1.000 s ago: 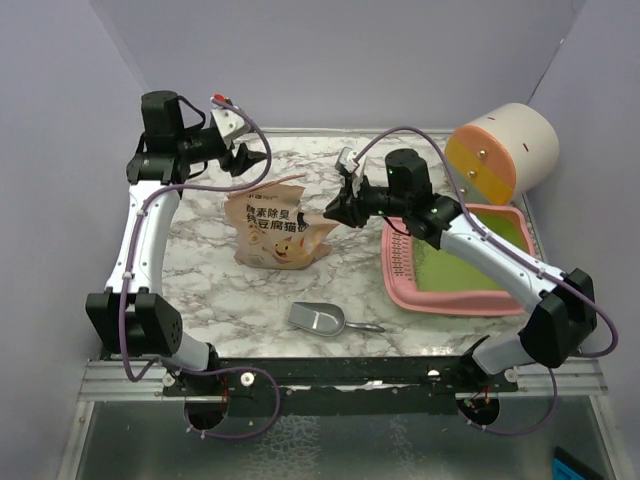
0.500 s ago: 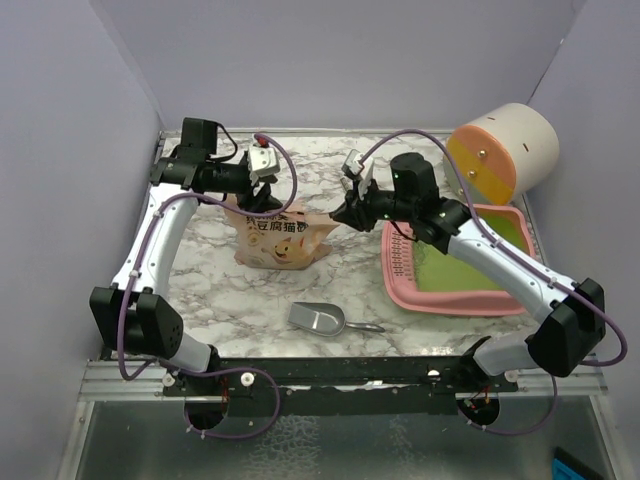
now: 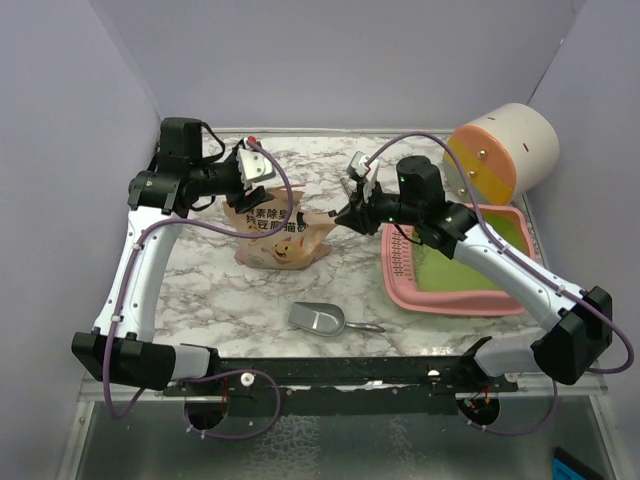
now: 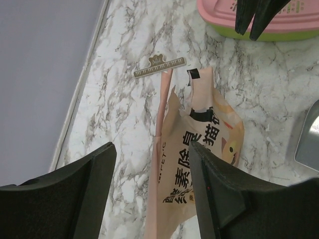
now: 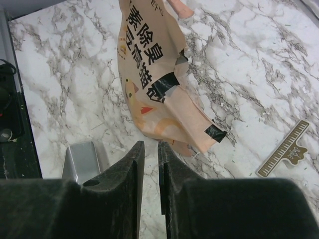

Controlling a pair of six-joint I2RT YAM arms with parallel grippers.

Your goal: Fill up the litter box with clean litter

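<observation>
The pink litter box [image 3: 404, 283] with its lime-green inside lies at the right; a corner shows in the left wrist view [image 4: 219, 10]. No loose clean litter shows. The tan printed bag [image 3: 278, 235] lies mid-table. My left gripper [image 3: 247, 200] is open over the bag's top end; the bag [image 4: 199, 149] lies below, between its spread fingers [image 4: 152, 145]. My right gripper [image 3: 345, 214] is shut and empty, just off the bag's right corner; the bag [image 5: 154, 84] lies beyond its tips [image 5: 151, 143].
A grey metal scoop [image 3: 318, 318] lies near the front, also in the right wrist view [image 5: 84, 157]. A tan bag clip [image 4: 159, 65] lies on the marble behind the bag. The cream, orange and yellow cylinder [image 3: 505, 150] stands behind the litter box. Purple walls close in the table.
My left arm has swung from the back left corner down over the bag's top end. My right gripper has stayed by the bag's right corner.
</observation>
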